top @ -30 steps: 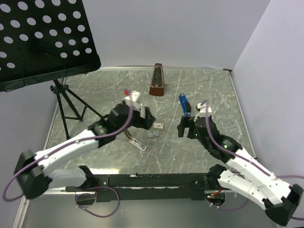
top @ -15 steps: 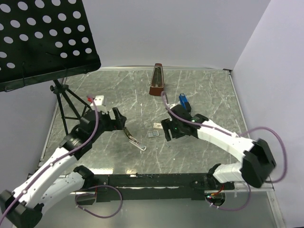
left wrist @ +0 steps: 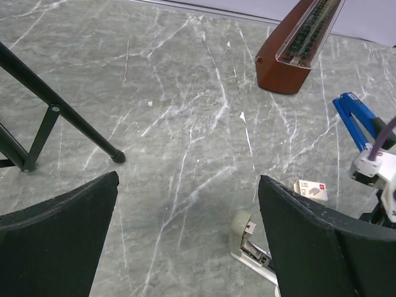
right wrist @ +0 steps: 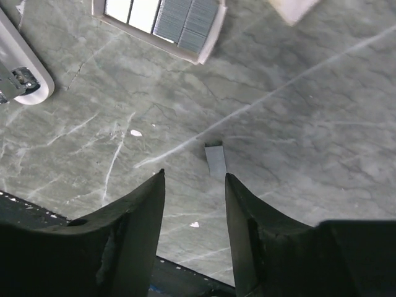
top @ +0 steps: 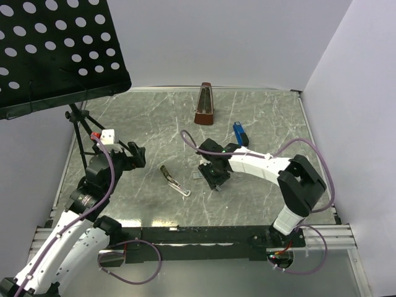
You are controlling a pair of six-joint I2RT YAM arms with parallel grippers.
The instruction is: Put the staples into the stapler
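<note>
The grey stapler lies opened flat on the marble; its head also shows in the left wrist view and the right wrist view. The staples' open tray holds silvery rows, with the whitish box sleeve beside it. A single loose staple strip lies on the table just beyond my right gripper, whose jaws stand partly apart with nothing between them. In the top view that gripper hangs over the tray area. My left gripper is wide open, empty, left of the stapler.
A blue stapler lies right of centre, and a brown metronome stands at the back. A black music stand overhangs the far left, its tripod legs on the table near my left arm.
The left arm drew back leftward away from the grey stapler. The right arm swung in to the centre over the staples, and its jaws narrowed.
</note>
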